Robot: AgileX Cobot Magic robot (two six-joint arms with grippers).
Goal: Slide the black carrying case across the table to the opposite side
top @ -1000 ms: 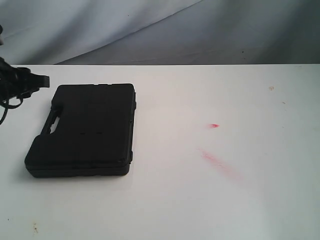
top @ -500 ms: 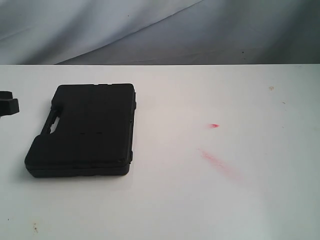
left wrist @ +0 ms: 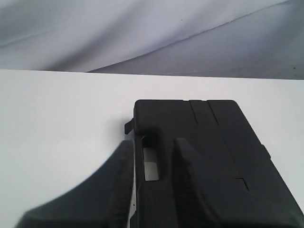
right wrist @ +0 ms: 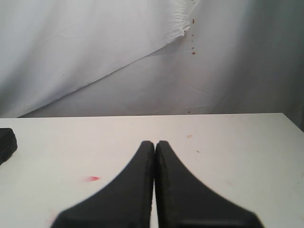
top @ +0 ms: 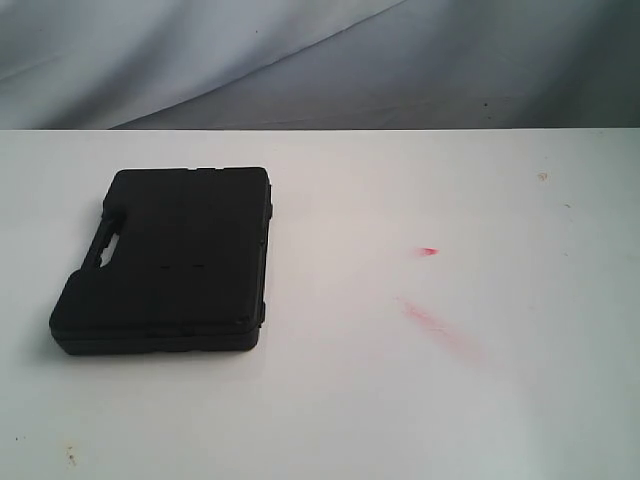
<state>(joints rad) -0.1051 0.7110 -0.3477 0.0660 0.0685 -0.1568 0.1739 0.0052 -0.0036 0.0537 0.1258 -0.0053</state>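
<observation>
The black case (top: 170, 260) lies flat on the left part of the white table (top: 420, 410), its cut-out handle (top: 104, 248) facing the left edge. Neither gripper shows in the exterior view. In the left wrist view my left gripper (left wrist: 154, 142) is open, its two dark fingers (left wrist: 124, 171) apart and framing the handle (left wrist: 151, 164) of the case (left wrist: 209, 147); I see no contact with it. My right gripper (right wrist: 155, 142) is shut, its fingertips pressed together above bare tabletop, with only a corner of the case (right wrist: 6, 140) showing far off to one side.
A faint red smear (top: 432, 322) and a small red spot (top: 428, 251) mark the table right of the middle. A grey-white cloth backdrop (top: 320, 60) hangs behind the far edge. Tiny dark specks (top: 70, 458) sit near the front left.
The left gripper, visible at the table's left edge a second ago, has drawn back leftward and left the exterior view. The case has not moved.
</observation>
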